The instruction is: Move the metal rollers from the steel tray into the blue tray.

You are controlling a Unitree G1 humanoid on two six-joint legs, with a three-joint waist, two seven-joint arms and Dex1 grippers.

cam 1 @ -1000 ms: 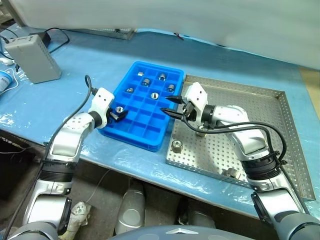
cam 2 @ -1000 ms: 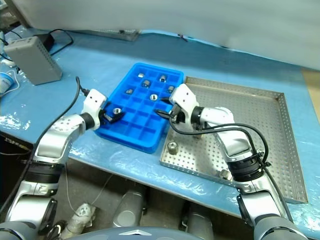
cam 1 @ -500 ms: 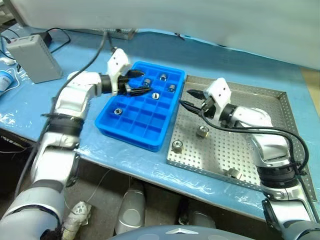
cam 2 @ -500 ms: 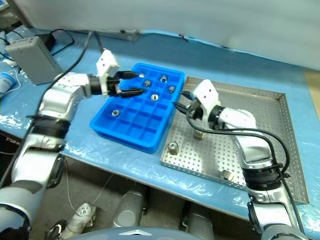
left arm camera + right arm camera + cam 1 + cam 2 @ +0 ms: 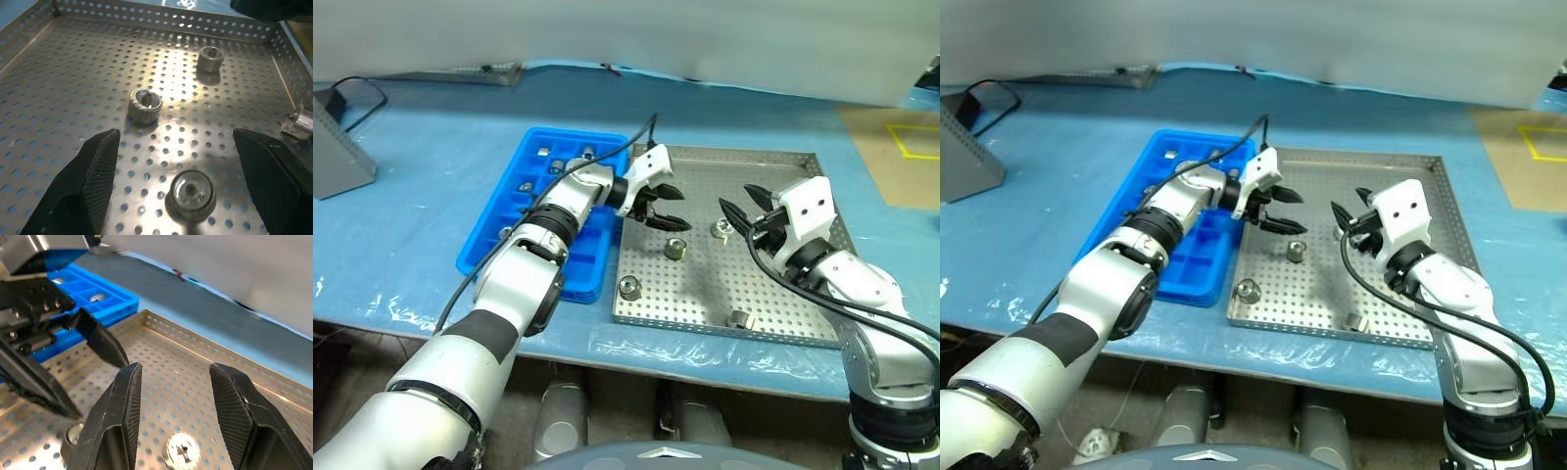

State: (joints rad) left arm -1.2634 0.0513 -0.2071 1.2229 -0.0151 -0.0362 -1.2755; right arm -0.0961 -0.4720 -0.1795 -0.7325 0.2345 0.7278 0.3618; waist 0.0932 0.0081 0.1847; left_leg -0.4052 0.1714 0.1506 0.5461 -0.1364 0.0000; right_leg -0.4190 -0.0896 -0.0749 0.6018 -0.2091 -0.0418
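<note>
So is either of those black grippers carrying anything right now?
No. The left gripper hangs open and empty above a roller in the steel tray; the right gripper is open and empty too.

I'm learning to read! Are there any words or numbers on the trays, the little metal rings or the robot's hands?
No words or numbers can be read anywhere.
Bright blue plastic tray with square compartments: no writing.
Large perforated steel tray: no writing.
Small shiny metal rollers: no marks to read.
Left gripper and right gripper: no labels.
Yellow taped outline at the table's far right: only lines, no letters.
</note>
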